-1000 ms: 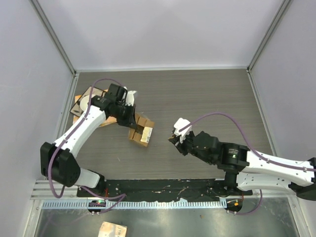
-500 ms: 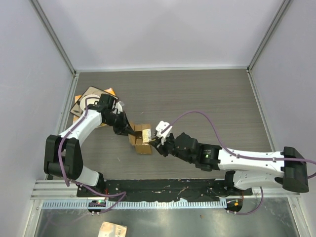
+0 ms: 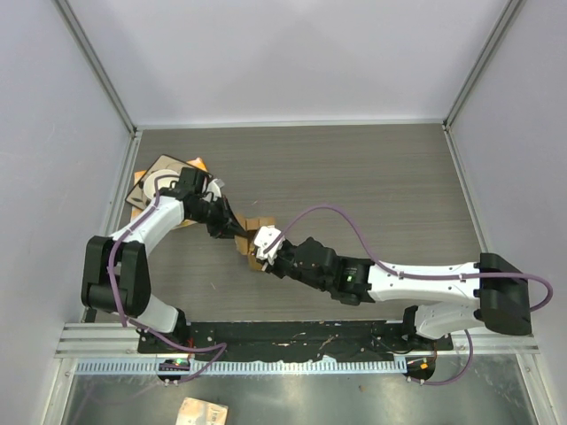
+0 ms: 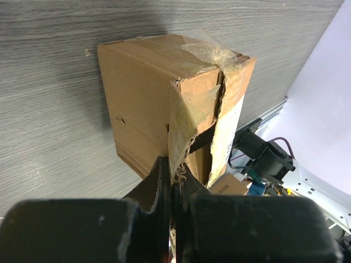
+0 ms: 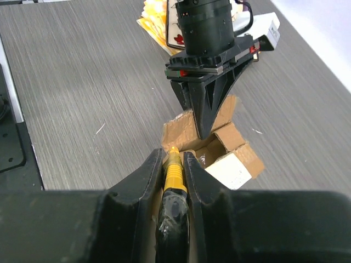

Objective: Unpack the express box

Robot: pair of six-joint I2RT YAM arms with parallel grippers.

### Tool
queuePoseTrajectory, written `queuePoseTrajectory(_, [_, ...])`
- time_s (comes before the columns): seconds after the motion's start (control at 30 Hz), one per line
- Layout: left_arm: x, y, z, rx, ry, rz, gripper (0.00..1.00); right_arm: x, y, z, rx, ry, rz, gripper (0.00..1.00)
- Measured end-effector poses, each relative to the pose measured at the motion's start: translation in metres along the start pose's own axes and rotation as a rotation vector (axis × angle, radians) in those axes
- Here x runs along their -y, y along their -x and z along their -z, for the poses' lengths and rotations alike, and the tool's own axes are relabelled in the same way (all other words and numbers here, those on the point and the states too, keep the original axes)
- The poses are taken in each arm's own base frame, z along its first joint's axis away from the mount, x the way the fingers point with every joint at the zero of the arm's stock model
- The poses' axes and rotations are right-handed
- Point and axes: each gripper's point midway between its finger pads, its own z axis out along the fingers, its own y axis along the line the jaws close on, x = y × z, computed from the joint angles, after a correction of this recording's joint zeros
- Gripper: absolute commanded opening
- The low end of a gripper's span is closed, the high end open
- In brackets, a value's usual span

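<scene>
My left gripper (image 4: pixel 171 170) pinches shut on a torn flap of the express box (image 4: pixel 142 93), left of centre; my right gripper (image 5: pixel 171 156) (clamped on the yellow knife (image 5: pixel 174 178)) is tipped nearly level at its opened top.
</scene>
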Motion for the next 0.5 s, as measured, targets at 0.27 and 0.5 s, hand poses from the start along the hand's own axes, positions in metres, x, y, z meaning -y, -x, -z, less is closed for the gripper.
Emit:
queuePoseTrajectory(0.27, [0.006, -0.003, 0.000, -0.026, -0.031, 0.023, 0.00, -0.005, -0.003, -0.005, -0.025, -0.029, 0.159, 0.01])
queuePoseTrajectory(0.5, [0.020, -0.003, 0.005, -0.056, -0.081, 0.028, 0.00, -0.007, -0.003, -0.001, -0.040, -0.065, 0.276, 0.01])
